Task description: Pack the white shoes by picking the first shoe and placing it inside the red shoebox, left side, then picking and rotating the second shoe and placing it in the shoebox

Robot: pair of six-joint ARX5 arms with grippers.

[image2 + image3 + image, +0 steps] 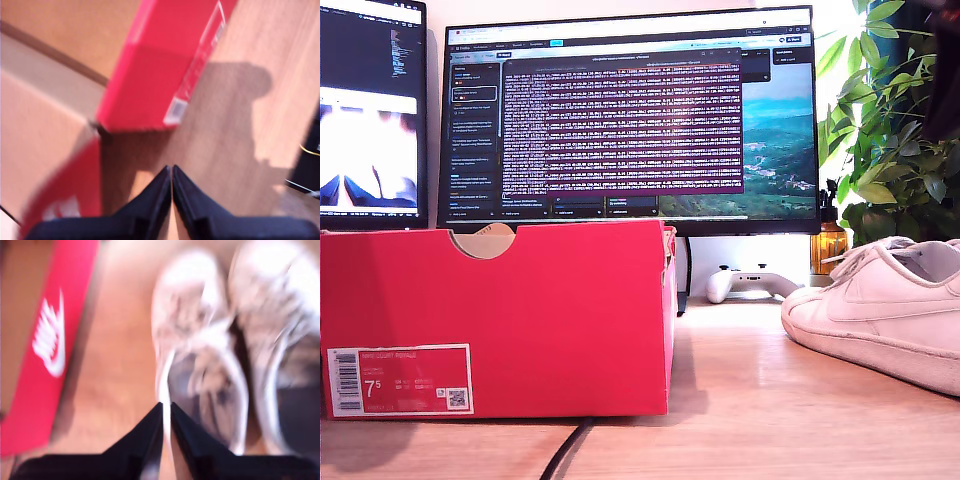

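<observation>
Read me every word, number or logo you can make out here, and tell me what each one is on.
"7.5": white label on the red box.
Barcode and QR code on that label: rest of its print too small.
White swoosh logo with "NIKE": red lid.
Stitched swoosh: white shoe.
Monitor text: too small to read.

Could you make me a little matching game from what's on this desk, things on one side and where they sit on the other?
Places are as the exterior view shows them.
1. red shoebox
2. white shoe
3. game controller
4. plant

A. upper right
B. right foreground
C. left foreground
D. under the monitor, behind the shoe

Pairs: 1-C, 2-B, 3-D, 4-A
</observation>
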